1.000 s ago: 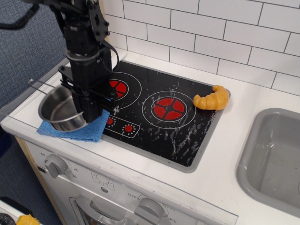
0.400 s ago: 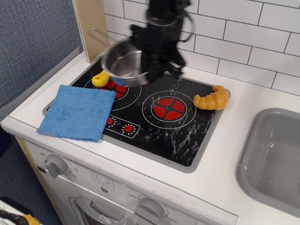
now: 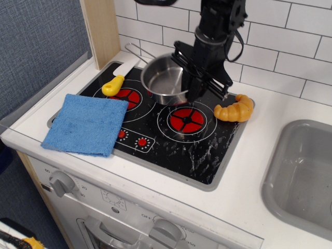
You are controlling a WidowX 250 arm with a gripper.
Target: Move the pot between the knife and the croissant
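Note:
The shiny steel pot hangs tilted just above the black stove top, at the back between the two red burners, its wire handle pointing back left. My gripper is shut on the pot's right rim. The knife, with a white blade and yellow handle, lies on the stove's back left by the left burner. The orange croissant lies at the stove's right edge. The pot is between the knife and the croissant.
A blue cloth lies over the stove's front left corner. A grey sink basin is at the right. A wooden post stands at the back left, with a white tiled wall behind.
My gripper carried the pot from the blue cloth at the front left, up and across to the back of the stove, then right and lower. The knife came into view.

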